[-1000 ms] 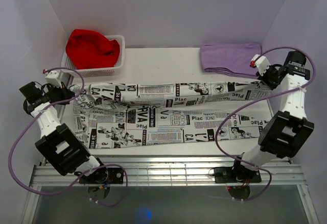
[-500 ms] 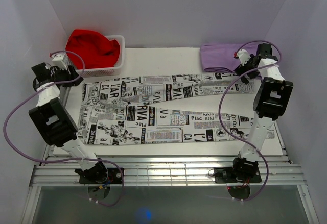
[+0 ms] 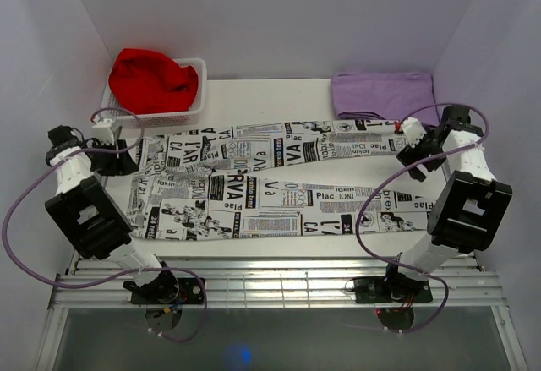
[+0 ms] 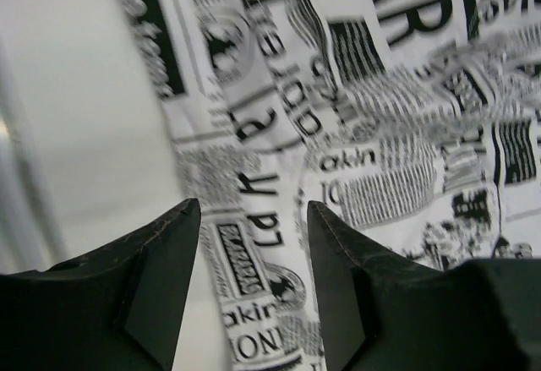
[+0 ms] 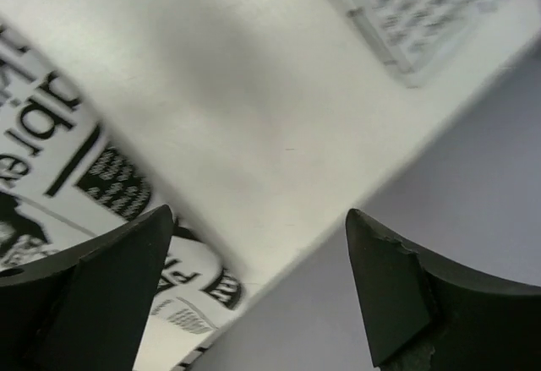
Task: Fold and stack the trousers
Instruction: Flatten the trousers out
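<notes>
Left gripper (image 4: 252,212) and right gripper (image 5: 258,219): jaws spread, empty; 1 second ago both pinched the far leg's ends. Trousers (image 3: 270,195) lie flat across the table (image 3: 254,100), 2 legs side by side. Spreading looks done; folding comes next.

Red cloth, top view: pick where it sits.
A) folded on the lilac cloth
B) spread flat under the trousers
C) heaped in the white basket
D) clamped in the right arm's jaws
C: the red cloth is piled up inside the white basket at the far left corner of the table.
</notes>
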